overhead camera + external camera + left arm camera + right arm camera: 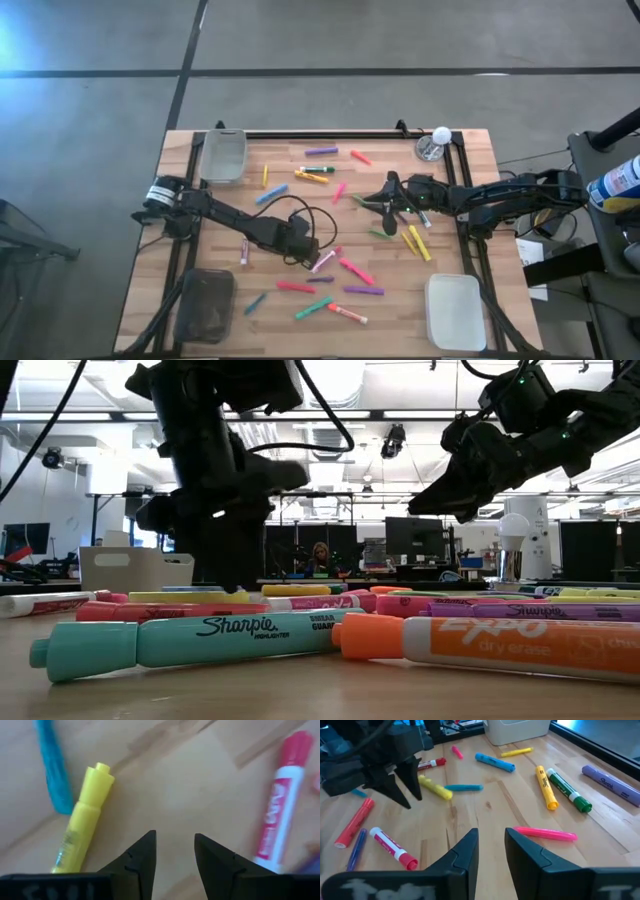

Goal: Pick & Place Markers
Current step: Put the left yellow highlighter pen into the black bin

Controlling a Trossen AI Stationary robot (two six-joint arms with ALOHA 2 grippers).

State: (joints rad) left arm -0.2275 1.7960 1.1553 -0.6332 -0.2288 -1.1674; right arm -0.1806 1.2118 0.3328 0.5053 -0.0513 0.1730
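Many markers lie flat and scattered over the wooden table, among them a purple one, a blue one and a red one. My left gripper points down over the table's middle. It is open over bare wood, between a yellow marker and a red-capped white marker. My right gripper hangs open above the table right of the middle, with nothing between its fingers. A pink marker lies just beside it.
A clear bin stands at the far left, a dark bin at the near left and a white bin at the near right. A white ball on a small cup sits at the far right corner. A black frame edges the table.
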